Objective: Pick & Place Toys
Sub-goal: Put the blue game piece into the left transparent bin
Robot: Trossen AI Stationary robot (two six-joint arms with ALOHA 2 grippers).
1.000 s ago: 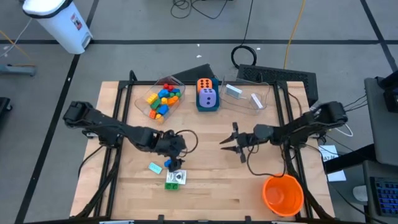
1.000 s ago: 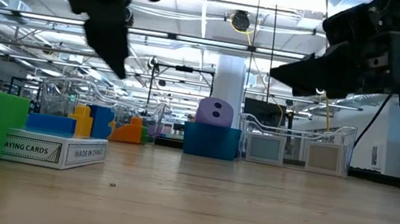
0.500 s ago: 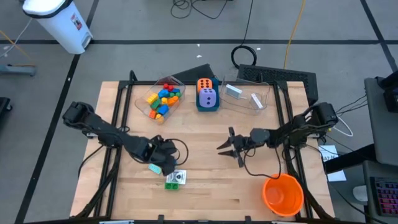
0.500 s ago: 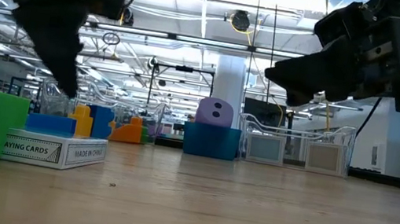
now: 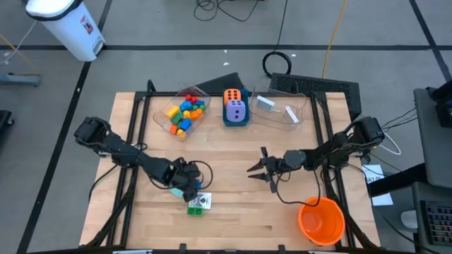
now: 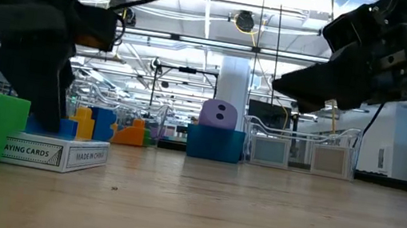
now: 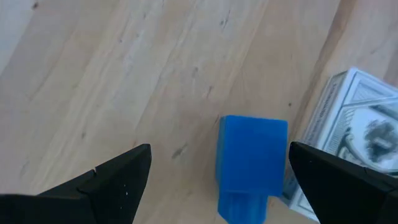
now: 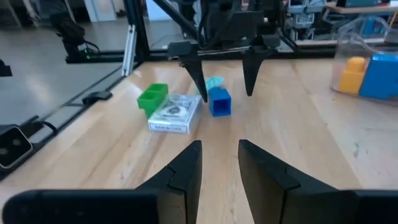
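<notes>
Fingers of the left gripper (image 7: 214,180) spread wide around a blue brick (image 7: 250,158) beside a box (image 6: 56,153) printed "PLAYING CARDS".

We see a big orange cup (image 5: 321,221) at about five o'clock on the wooden table (image 5: 233,219), clear tubs (image 5: 282,113) at twelve, a white bin (image 5: 67,25) at eleven.

overhead, tabletop-level and two wrist views all share the blue brick (image 7: 251,158).
</notes>
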